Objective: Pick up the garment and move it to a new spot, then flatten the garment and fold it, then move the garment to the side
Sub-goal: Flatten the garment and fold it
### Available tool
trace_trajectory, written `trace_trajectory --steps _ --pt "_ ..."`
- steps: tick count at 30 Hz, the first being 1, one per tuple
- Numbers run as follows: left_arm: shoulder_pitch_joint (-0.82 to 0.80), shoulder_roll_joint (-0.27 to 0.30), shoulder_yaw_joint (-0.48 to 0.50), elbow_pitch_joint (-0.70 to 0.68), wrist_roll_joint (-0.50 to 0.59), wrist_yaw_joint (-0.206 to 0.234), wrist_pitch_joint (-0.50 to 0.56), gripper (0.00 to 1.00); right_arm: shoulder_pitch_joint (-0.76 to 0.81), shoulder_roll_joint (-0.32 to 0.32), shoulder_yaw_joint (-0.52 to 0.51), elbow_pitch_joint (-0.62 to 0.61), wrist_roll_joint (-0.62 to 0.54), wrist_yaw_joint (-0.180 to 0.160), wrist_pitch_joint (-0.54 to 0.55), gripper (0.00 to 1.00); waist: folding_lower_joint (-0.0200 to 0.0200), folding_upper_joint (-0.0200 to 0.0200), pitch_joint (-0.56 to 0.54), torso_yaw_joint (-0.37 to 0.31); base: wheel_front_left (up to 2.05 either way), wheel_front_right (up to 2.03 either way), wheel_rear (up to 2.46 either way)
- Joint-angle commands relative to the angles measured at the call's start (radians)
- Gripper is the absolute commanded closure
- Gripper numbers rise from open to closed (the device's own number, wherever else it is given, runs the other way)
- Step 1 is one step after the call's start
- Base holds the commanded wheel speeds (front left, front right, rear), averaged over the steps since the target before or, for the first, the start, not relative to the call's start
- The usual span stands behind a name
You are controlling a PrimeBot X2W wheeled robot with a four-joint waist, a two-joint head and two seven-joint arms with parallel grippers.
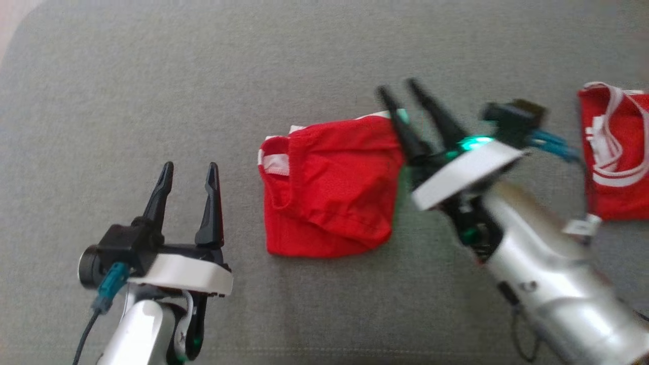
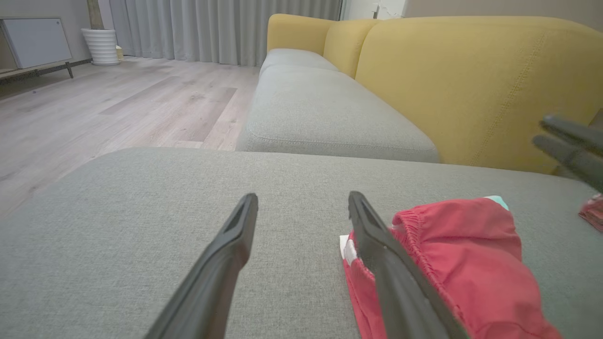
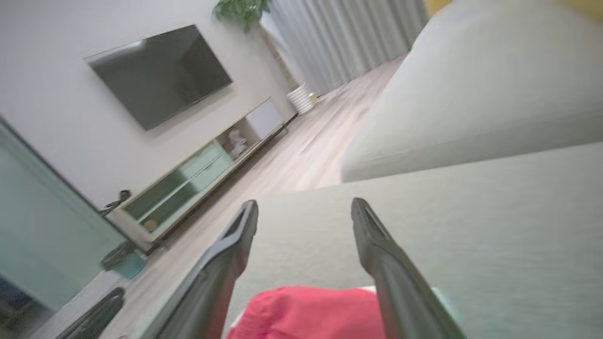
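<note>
A red garment [image 1: 327, 187] with white trim lies folded into a compact bundle on the grey cushion [image 1: 304, 61], near the middle. My right gripper [image 1: 398, 91] is open, raised over the bundle's right edge, with nothing between its fingers. The right wrist view has the red garment [image 3: 311, 310] just below the gap of my right gripper [image 3: 305, 207]. To the bundle's left, apart from it, my left gripper [image 1: 190, 170] stands open and empty. In the left wrist view the garment [image 2: 461, 263] lies right of my left gripper [image 2: 303, 200], partly behind its right finger.
A second red garment [image 1: 616, 152] with white stripes lies at the cushion's right edge. Yellow sofa backrests [image 2: 471, 80] and another grey seat cushion [image 2: 325, 113] rise beyond. Wooden floor [image 2: 118, 99], a TV [image 3: 160, 75] and a low cabinet [image 3: 198, 179] are off to the side.
</note>
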Motion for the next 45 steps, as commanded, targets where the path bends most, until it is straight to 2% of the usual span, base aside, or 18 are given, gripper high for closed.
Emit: trace_trajectory --steps 1,5,8,13,20,25,31,45 --pt "-0.010 0.022 0.042 -0.030 0.009 0.006 -0.012 0.00 0.044 -0.010 -0.026 -0.031 -0.036 0.007 -0.015 0.00 0.0000 0.0000 -0.016 -0.019 0.00 0.00 0.00" --pt "0.006 0.038 0.055 -0.035 0.005 0.013 -0.010 0.00 0.142 -0.058 -0.182 -0.060 -0.127 0.007 -0.024 0.00 0.0000 0.0000 -0.033 -0.046 0.00 0.00 0.00" --pt "0.019 0.049 0.063 -0.040 0.002 0.017 -0.007 0.00 0.223 -0.070 -0.299 -0.094 -0.193 0.007 -0.012 0.00 0.0000 0.0000 -0.048 -0.058 0.00 0.00 0.00" --pt "0.043 0.062 0.070 -0.048 -0.003 0.024 -0.002 0.00 0.347 -0.051 -0.456 -0.209 -0.333 0.007 0.046 0.00 0.0000 0.0000 -0.073 -0.070 0.00 0.00 0.00" --pt "0.082 0.082 0.074 -0.059 -0.003 0.031 0.001 0.00 0.491 0.004 -0.590 -0.438 -0.600 0.007 0.152 0.00 0.0000 0.0000 -0.120 -0.081 0.00 0.00 0.00" --pt "0.124 0.098 0.072 -0.079 -0.002 0.040 0.014 0.00 0.598 0.038 -0.632 -0.566 -0.689 0.007 0.232 0.00 0.0000 0.0000 -0.160 -0.085 0.00 0.00 0.00" --pt "0.171 0.109 0.067 -0.094 -0.001 0.050 0.027 0.00 0.682 0.063 -0.649 -0.635 -0.717 0.007 0.279 0.00 0.0000 0.0000 -0.197 -0.087 0.00 0.00 0.00" --pt "0.232 0.121 0.068 -0.123 -0.011 0.075 0.045 0.00 0.751 0.103 -0.670 -0.669 -0.722 0.007 0.322 0.00 0.0000 0.0000 -0.239 -0.081 0.00 0.00 0.00"
